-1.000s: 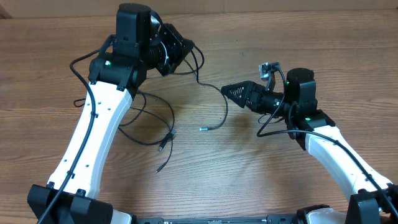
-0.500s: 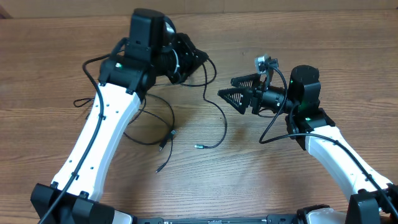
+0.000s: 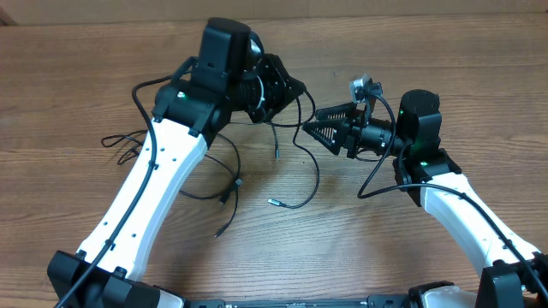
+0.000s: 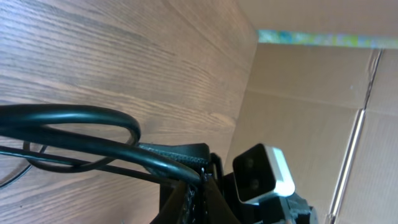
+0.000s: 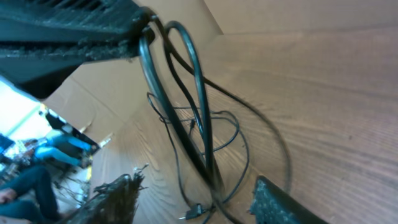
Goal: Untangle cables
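your left claw [image 3: 289,90], clamped on the cables [image 3: 276,141], has swung rightward, so the strands hang near-upright just left of your right claw [image 3: 310,121], which gapes open.

Overhead plus wrist close-ups, cables [image 4: 68,114] shared

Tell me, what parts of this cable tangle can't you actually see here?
- Overhead: the left arm covers where the cables cross beneath it.
- Left wrist: the cables lie near the lens and run off the left edge; the rest is out of view.
- Right wrist: the left gripper is cut off by the top edge, so its hold is partly hidden.
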Tool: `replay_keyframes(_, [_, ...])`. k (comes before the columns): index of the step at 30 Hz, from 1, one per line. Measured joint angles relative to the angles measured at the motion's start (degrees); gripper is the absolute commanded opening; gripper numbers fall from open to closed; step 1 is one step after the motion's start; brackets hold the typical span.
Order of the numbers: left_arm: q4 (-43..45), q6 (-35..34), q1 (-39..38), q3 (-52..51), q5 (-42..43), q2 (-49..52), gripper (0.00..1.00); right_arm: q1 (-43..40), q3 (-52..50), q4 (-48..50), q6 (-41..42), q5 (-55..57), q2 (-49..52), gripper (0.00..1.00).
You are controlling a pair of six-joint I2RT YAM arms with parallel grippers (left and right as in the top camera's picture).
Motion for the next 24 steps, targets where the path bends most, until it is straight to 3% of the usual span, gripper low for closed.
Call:
replay_keyframes(3, [0.0,1.49,-0.81,0.0,-0.66,0.02,0.04,0.0,0.0,-0.15,0.26,-0.04,0.0,0.69])
replay_keyframes(8, [-0.22,9.44,-1.11,0.0,-2.25,0.02,0.04,0.0,0.0,-0.09,0.28,-0.04,0.0,0.82])
replay_keyframes(18, [-1.99,23.76,-1.11,0.0,-4.76,0.0,0.04,0.0,0.0,-0.09,0.13,-0.04,0.0,0.79])
replay_keyframes(24, [-6.03,30.16,-0.55,0.0,-0.83,0.0,0.04,0.0,0.0,-0.07,0.15,0.2,0.0,0.79])
